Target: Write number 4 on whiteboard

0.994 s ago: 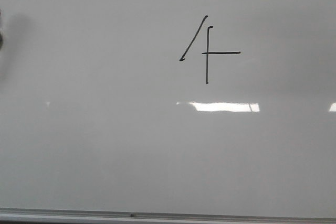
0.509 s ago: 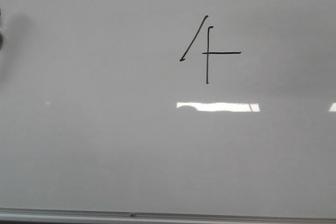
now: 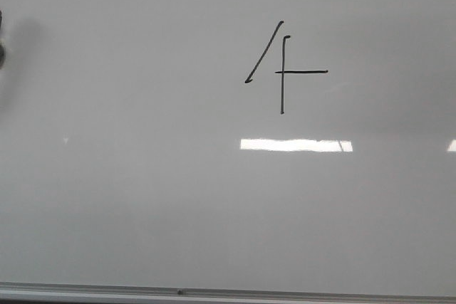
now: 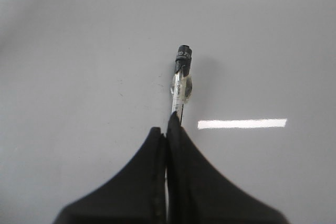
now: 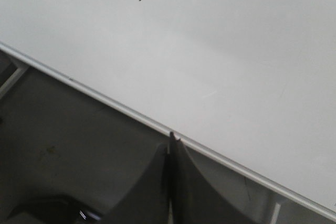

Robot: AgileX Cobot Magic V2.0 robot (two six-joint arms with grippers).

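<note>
Left gripper (image 4: 167, 129) pinches a marker (image 4: 181, 85) near the whiteboard (image 3: 142, 197); right gripper (image 5: 171, 142), pressed together and empty, sits at the near edge. Number 4 (image 3: 283, 69) sits toward the far right. A stray touch could smear it.

whiteboard (image 3: 142, 197): smooth, glossy pale grey-white face that mirrors bright lights
frame edge (image 3: 285, 294): thin silver-grey strip with a dull metallic sheen
number 4 (image 3: 282, 69): thin black ink line, flat and matt against the shiny board
marker (image 4: 181, 82): clear, glassy-looking plastic barrel with a black matt end band carrying pale print
left gripper (image 4: 166, 137): black fingers, matt and rubbery-looking, finely ridged along the inner edges
right gripper (image 5: 171, 142): dark fingers, smooth with a faint satin sheen
</note>
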